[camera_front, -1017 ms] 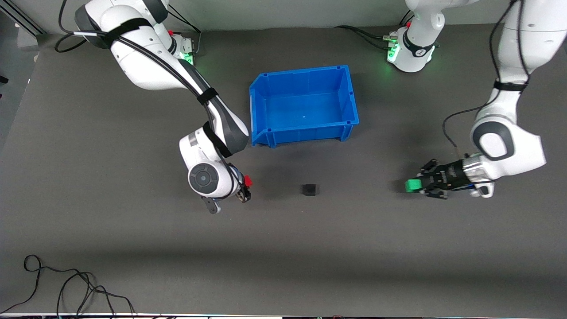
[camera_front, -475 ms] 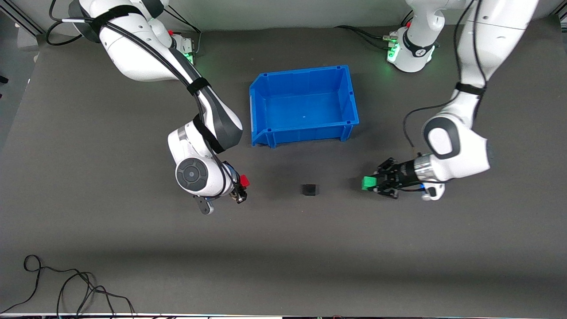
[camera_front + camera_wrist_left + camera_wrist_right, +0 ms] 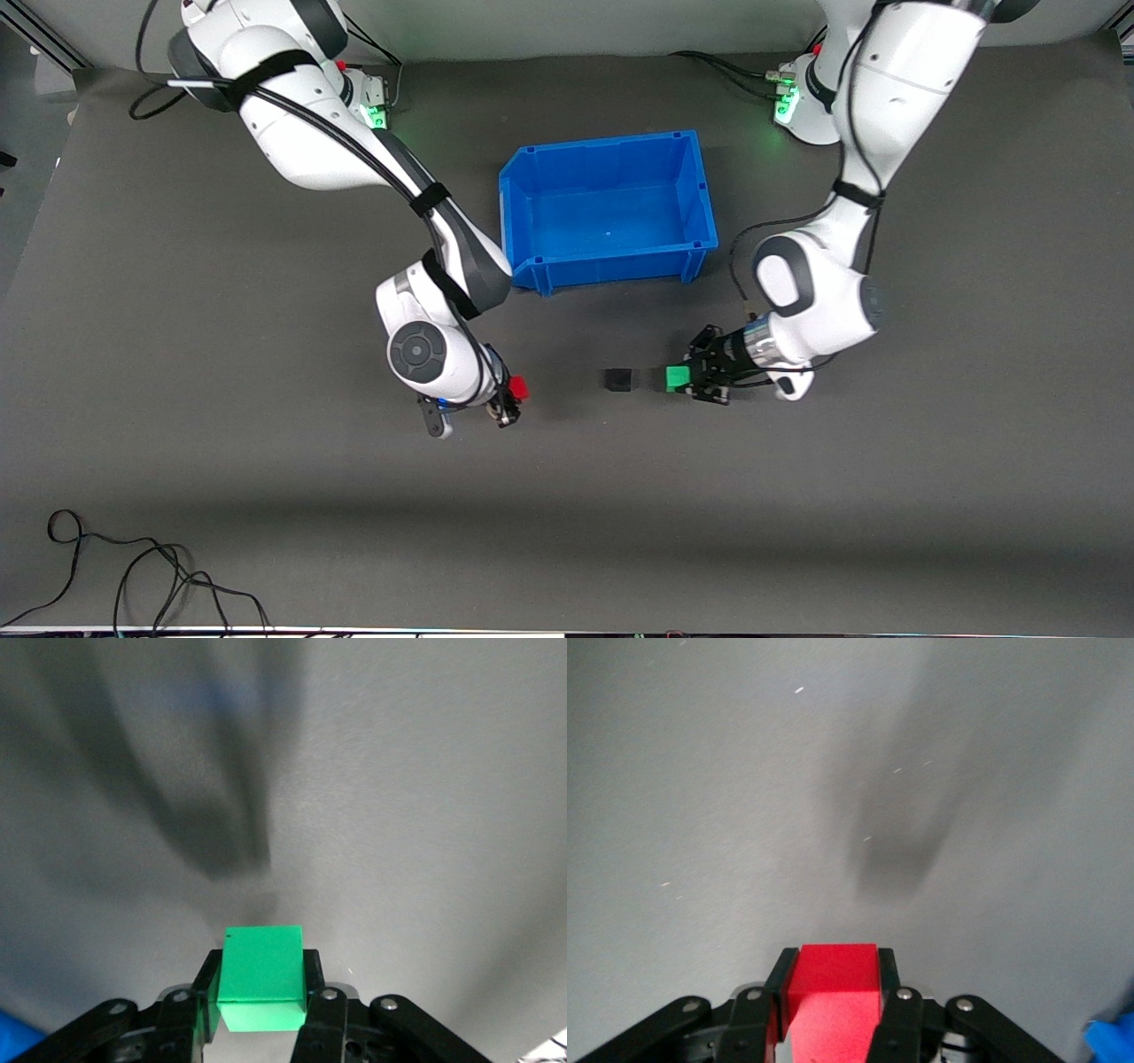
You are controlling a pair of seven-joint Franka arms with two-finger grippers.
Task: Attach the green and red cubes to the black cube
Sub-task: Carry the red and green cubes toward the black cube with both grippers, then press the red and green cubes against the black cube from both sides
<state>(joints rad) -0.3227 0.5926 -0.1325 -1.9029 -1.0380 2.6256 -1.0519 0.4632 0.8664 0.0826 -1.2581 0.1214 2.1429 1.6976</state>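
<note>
While only the front view showed the matte black cube (image 3: 618, 379) lying on the grey mat (image 3: 266, 496) between both arms, each wrist view confirmed a pinch: right gripper (image 3: 511, 400) clamped the red cube (image 3: 831, 989), left gripper (image 3: 695, 381) the green cube (image 3: 262, 976), just beside the black one. A blue plastic bin (image 3: 608, 266) stood farther back.

Green cube (image 3: 677, 377) beside black cube (image 3: 618, 380)

blue bin (image 3: 609, 208), loose cable (image 3: 133, 576), seemingly black
</note>
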